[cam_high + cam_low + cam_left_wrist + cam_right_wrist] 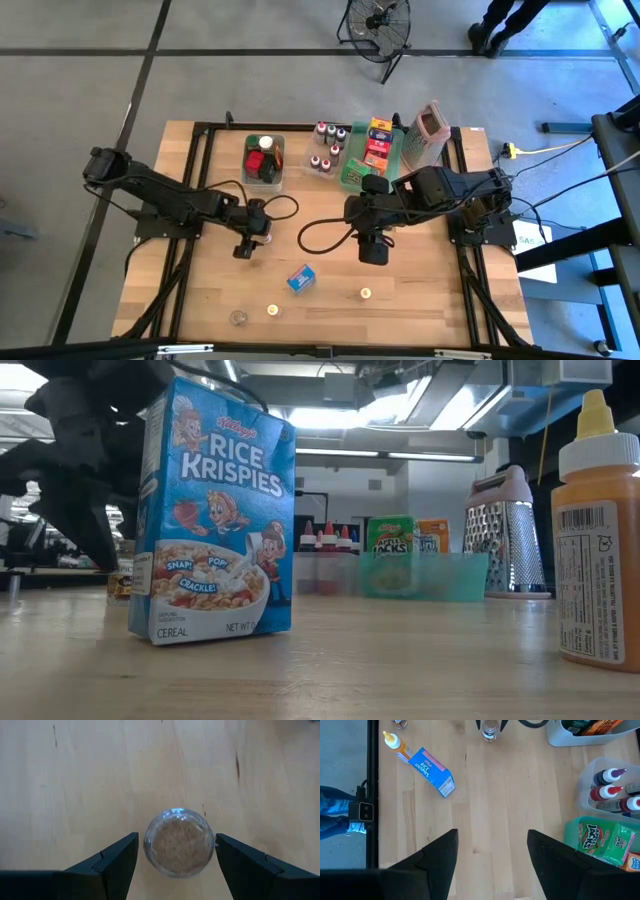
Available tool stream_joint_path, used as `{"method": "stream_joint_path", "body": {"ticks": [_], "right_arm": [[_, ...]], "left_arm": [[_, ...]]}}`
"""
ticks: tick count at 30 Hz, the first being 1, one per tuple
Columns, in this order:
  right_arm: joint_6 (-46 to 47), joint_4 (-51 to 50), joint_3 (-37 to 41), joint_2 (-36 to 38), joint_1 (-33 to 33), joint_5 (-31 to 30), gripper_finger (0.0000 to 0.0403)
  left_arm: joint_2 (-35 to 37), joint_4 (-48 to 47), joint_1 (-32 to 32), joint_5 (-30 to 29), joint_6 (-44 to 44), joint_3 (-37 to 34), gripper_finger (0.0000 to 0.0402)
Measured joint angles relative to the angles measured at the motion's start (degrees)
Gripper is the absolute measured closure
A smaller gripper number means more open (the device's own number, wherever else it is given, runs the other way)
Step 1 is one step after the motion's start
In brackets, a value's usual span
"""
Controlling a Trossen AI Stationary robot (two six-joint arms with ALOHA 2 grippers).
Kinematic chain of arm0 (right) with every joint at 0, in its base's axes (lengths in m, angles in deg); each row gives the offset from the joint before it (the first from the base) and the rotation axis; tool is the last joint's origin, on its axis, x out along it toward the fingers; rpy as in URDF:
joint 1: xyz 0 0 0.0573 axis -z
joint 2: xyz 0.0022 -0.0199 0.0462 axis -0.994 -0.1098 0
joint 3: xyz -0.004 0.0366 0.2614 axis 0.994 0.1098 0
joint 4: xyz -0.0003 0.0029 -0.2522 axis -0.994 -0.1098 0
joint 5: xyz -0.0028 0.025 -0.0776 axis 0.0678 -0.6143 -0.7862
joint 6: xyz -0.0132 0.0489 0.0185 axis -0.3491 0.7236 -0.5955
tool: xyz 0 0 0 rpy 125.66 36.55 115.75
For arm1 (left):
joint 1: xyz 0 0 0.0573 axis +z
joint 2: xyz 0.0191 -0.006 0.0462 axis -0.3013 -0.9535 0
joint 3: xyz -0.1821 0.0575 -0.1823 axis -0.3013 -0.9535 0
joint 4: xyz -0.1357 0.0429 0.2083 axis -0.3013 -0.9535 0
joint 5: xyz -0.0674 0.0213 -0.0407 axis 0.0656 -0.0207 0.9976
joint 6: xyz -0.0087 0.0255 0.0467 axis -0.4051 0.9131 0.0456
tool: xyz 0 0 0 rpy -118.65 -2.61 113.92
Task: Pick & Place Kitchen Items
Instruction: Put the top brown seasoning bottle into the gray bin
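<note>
A: Overhead plate, key to the arms; which gripper stands where?

B: The left gripper [251, 238] hangs at about nine o'clock of the table's [420, 300] centre; its jaws are spread, one finger [117, 862] on each side of a small round jar [178, 841] of brownish grains; the jar stands upright on the wood between them, a sliver of gap showing on both sides. The right gripper [372, 248] hangs near the centre, toward three o'clock; its jaws are spread over bare wood, nothing between its fingers [442, 855]

A: And the loose items?

B: A blue Rice Krispies box [301, 278] stands toward six o'clock of the centre; seen level from the table top it is upright. An orange squeeze bottle [598, 535] with a white cap stands near that camera; two small yellow-topped pieces [271, 311] [366, 293] and a clear-looking jar [238, 318] sit along the six o'clock edge, too small to identify further

A: The twelve o'clock edge?

B: A clear bin [247, 170] holds dark and red items; beside it, toward three o'clock, a second clear bin [587, 782] holds red and purple-capped bottles [328, 133]; next comes a green tray [396, 155] with a green Apple Jacks box [592, 840] and orange boxes [378, 128]; the box grater [428, 135] stands upright just beyond the tray, toward three o'clock
</note>
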Motion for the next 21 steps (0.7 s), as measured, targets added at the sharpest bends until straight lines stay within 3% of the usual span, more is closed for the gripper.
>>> {"method": "stream_joint_path", "body": {"ticks": [12,21], "right_arm": [[0.0,0.0,0.0,0.0,0.0,0.1,0.0162],[0.0,0.0,0.0,0.0,0.0,0.1,0.0162]], "left_arm": [[-1.6,2.4,0.0,0.4,-0.5,0.0,0.0151],[-1.6,2.4,0.0,0.4,-0.7,0.0,0.0202]]}}
